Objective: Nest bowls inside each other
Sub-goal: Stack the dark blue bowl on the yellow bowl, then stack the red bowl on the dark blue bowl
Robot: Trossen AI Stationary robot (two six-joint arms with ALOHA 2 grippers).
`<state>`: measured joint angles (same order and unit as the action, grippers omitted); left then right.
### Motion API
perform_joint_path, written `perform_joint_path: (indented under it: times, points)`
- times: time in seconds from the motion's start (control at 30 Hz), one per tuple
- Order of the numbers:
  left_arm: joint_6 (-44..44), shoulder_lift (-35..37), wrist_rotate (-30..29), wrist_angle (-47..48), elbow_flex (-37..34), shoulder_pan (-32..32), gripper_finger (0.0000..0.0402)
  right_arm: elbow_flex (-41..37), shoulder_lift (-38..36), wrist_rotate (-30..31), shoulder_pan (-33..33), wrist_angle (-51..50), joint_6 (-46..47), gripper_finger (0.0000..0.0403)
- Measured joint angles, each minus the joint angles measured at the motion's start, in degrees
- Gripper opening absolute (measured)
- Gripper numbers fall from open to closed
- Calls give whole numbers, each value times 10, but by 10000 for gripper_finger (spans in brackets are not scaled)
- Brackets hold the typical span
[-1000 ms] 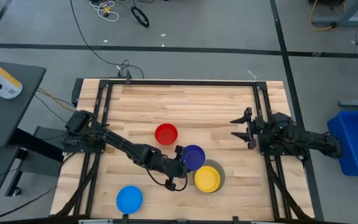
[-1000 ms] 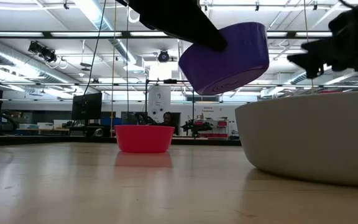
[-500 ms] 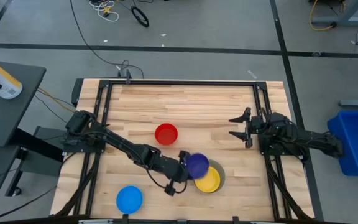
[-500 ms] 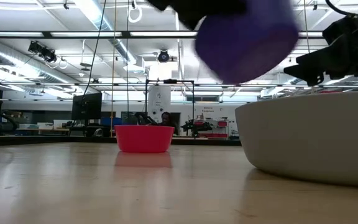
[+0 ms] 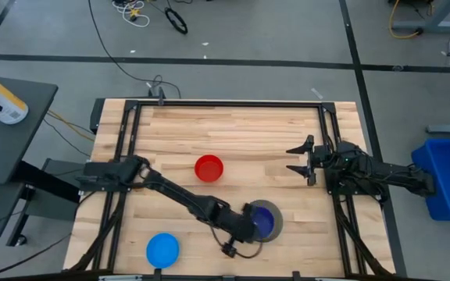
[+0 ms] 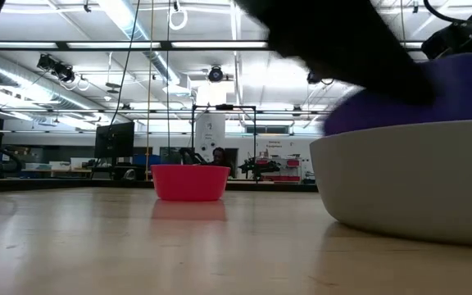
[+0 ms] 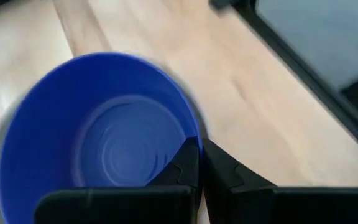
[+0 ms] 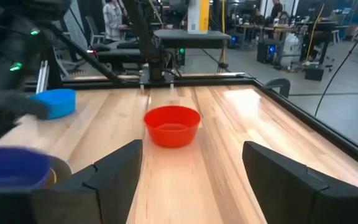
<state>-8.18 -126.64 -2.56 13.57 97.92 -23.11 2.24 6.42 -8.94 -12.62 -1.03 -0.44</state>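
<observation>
The dark blue-purple bowl sits mouth up inside the grey bowl near the table's front edge, its upper part showing above the grey rim. My left gripper is shut on it. The red bowl stands on its base mid-table. The bright blue bowl stands at the front left. My right gripper waits open by the table's right rail, with nothing between its fingers. My left gripper pinches the dark bowl's rim on the side toward the table's left, one finger inside the bowl and one outside. The fingers slant down from the table's left. The bowl stays mouth up within the grey bowl; whether it rests there I cannot tell.
Black rails frame the wooden table on its left, right and far sides. Bare wood lies across the far half and between the red bowl and my right gripper. In the right wrist view the red bowl stands straight ahead.
My left gripper has carried the dark blue-purple bowl toward the table's right and near edges and downward. The bowl, earlier tilted and held high beside the yellow bowl, is now level, sits inside the grey bowl and covers the yellow one. My right gripper's fingers have spread slightly wider.
</observation>
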Motion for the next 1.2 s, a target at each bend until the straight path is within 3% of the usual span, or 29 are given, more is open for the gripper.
perform_joint_path:
  times: [0.3,0.57,0.8,1.03,1.2]
  points:
    - [4,-19,-12,47,29,4,22,0,14,1,0,1,0,297]
    - [15,-17,-16,60,29,4,146,0,22,-1,0,0,0,305]
    - [-2,9,-93,78,29,-3,241,0,22,-1,0,0,0,296]
    - [29,71,-212,244,27,-1,250,0,22,-1,0,0,0,283]
    - [96,109,-273,314,-47,17,234,0,22,-1,0,0,0,273]
